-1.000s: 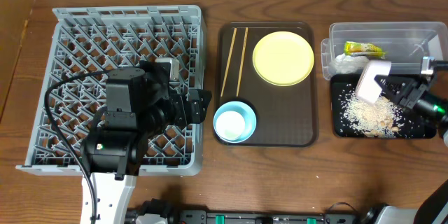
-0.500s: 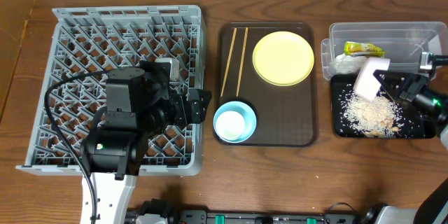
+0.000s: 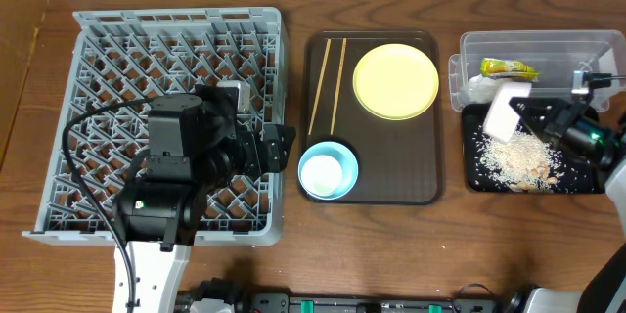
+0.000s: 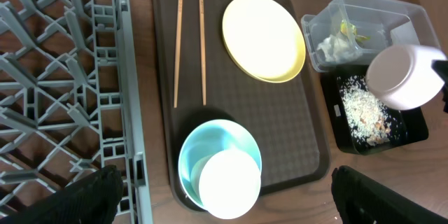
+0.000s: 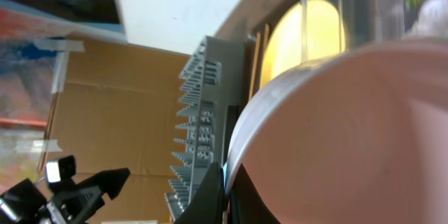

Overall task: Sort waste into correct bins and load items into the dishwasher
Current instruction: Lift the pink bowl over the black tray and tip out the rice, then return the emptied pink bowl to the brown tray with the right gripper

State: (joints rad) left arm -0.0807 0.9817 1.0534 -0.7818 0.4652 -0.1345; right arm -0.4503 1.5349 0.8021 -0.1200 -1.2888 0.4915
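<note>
One white bowl (image 3: 500,115) is held tipped on its side above the black tray (image 3: 597,182), over the corner nearest the clear tub (image 3: 577,47). It is clamped at the rim by the right gripper (image 3: 528,113), whose jaws are closed on the wall.

Handling, as judged: rigid, smooth, light, breakable. A rim pinch is thought adequate, but slip on glossy ware is possible, so a deep bite over the rim is advised.

- Rice scraps (image 3: 518,161): spread over the tray floor beneath the bowl.
- Yellow-green wrapper (image 3: 509,67) and white tissue (image 3: 481,85): lodged in the tub.
- Brown serving tray (image 3: 391,181), well apart to the left: loaded with a pale-yellow plate (image 3: 395,80), two chopsticks (image 3: 328,83) laid parallel, and a light-blue bowl (image 3: 328,169) with a white cup (image 4: 226,183) nested inside.
- Grey dish rack (image 3: 117,49), far left: no dishes can be made out in it, though part is hidden by the left arm.
- Left gripper (image 3: 277,147): held over the rack's right edge, jaws spread wide, nothing between them.
</note>
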